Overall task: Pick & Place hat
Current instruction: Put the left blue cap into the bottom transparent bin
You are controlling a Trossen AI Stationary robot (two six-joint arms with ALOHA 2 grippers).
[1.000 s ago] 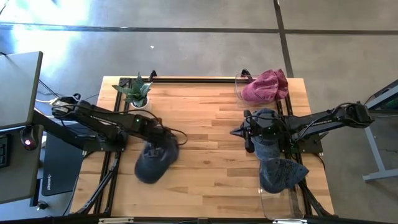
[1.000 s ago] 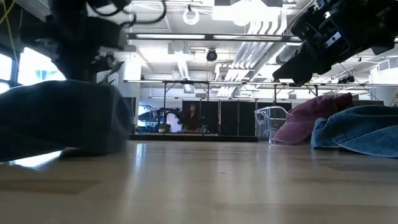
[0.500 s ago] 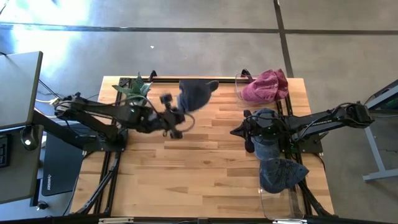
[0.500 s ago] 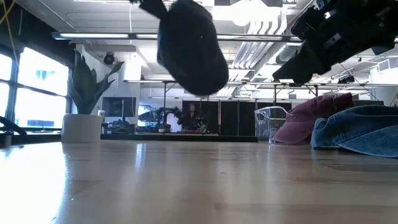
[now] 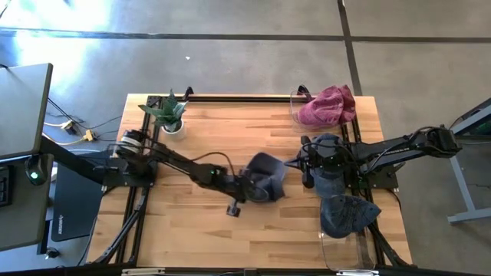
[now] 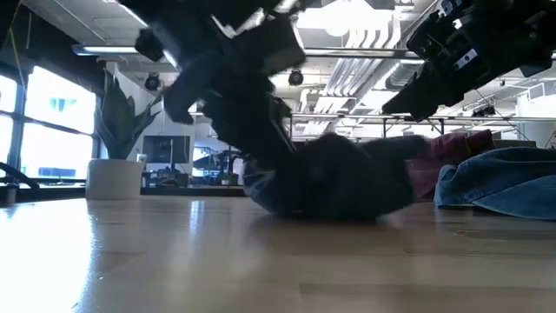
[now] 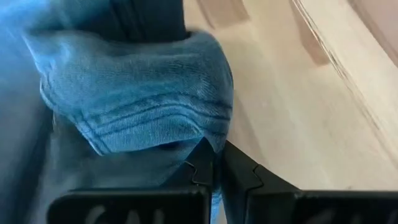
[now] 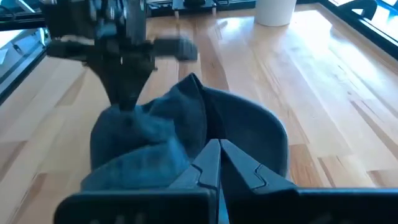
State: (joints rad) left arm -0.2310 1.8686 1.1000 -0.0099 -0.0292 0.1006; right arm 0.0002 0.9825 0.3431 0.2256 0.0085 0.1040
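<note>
Left hand point(image 5: 247, 192) out over the middle of the bench point(image 5: 230, 134), pinched shut on the fabric of a dark blue hat point(image 5: 266, 176). Left wrist view shows cloth point(image 7: 134, 102) bunched right at the closed fingertips. Grip taken on an edge of the cloth, likely so the hat hangs and can be dragged or laid down rather than crushed.

Hat now low, touching or nearly touching the bench in the low view point(image 6: 326, 183), just beside the right hand point(image 5: 304, 165) and on the side away from the hat pile point(image 5: 341, 207). Pink hat point(image 5: 328, 104) sits further back in the same corner, well apart from the dark one.

Right hand hovers above the bench, jaws shut, empty. It faces the incoming hat: right wrist view looks straight onto the crown point(image 8: 186, 137) and onto the left arm above it. Seems parked as a waiter, perhaps for a handover; cannot be sure.

Change from earlier: a second ago the hat lay on the bench far from the pile, near the left arm's base side. Half a second ago it swung high near the plant point(image 5: 167, 115). Now carried across and lowered next to the right hand. Right arm unmoved throughout.

Placing looks close, release not yet done.
</note>
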